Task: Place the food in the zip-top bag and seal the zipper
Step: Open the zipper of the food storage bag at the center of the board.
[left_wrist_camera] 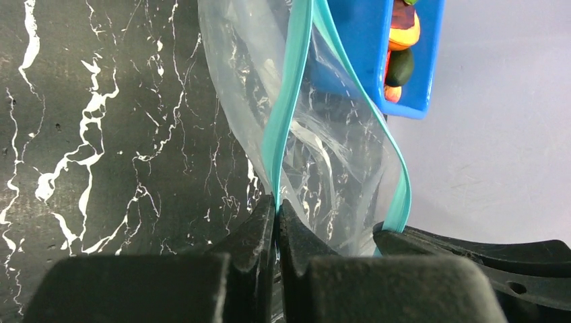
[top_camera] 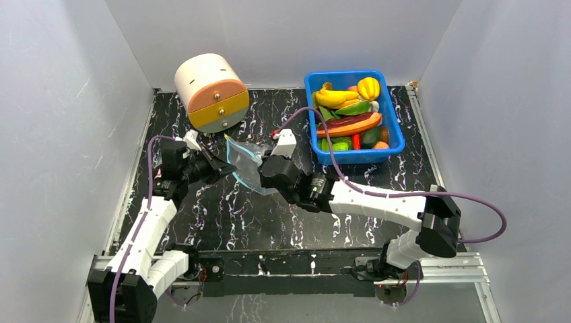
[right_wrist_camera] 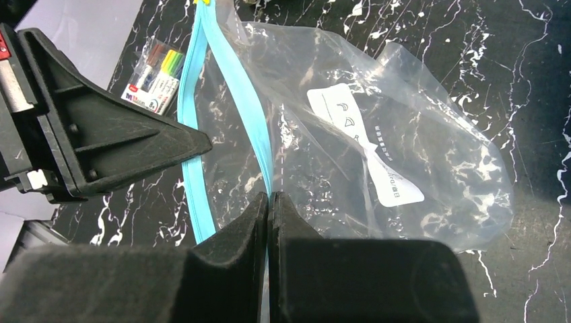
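Note:
The clear zip-top bag (top_camera: 246, 163) hangs above the table between my two grippers. Its mouth is spread open and no food shows inside it. My left gripper (left_wrist_camera: 277, 205) is shut on one teal zipper strip (left_wrist_camera: 286, 108). My right gripper (right_wrist_camera: 269, 200) is shut on the other zipper strip (right_wrist_camera: 252, 121), with the bag body (right_wrist_camera: 404, 134) and its white label (right_wrist_camera: 363, 145) beyond it. The other gripper's fingers (right_wrist_camera: 121, 145) hold the far strip in that view. The toy food (top_camera: 350, 114) lies in the blue bin (top_camera: 397, 128) at the back right.
A round cream and orange container (top_camera: 212, 93) lies at the back left. A pack of coloured markers (right_wrist_camera: 153, 76) lies on the table to one side of the bag. White walls close the table on three sides.

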Robot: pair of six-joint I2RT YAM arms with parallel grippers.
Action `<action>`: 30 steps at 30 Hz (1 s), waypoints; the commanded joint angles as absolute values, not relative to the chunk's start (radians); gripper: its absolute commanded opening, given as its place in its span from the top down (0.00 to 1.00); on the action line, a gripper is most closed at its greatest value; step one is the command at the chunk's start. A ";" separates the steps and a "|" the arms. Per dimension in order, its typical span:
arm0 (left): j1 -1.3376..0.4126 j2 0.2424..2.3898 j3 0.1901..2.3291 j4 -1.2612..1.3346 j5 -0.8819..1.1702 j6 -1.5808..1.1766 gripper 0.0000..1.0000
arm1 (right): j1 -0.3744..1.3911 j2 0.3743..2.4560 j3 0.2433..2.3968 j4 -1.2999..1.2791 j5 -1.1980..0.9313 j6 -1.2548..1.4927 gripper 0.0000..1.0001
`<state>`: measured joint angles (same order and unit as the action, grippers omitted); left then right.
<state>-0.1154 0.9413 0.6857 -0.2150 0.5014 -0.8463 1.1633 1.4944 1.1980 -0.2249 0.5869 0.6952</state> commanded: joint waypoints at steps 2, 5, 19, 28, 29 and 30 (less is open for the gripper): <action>-0.120 0.916 0.783 -0.292 0.489 -0.745 1.00 | 1.154 1.450 1.218 -0.195 0.547 0.688 0.94; -0.120 0.935 0.862 -0.353 0.486 -0.689 1.00 | 1.154 1.435 1.256 -0.226 0.519 0.658 0.76; -0.151 1.049 1.287 -0.793 0.330 -0.421 1.00 | 1.154 1.468 1.460 -0.302 0.472 0.662 0.36; -0.272 1.083 1.269 -0.808 0.323 -0.438 1.00 | 1.106 1.557 1.434 -0.246 0.433 0.741 0.37; -0.281 1.087 1.260 -0.794 0.345 -0.441 1.00 | 1.093 1.564 1.429 -0.242 0.414 0.751 0.38; -0.287 1.090 1.249 -0.779 0.370 -0.445 1.00 | 1.082 1.581 1.426 -0.241 0.393 0.761 0.38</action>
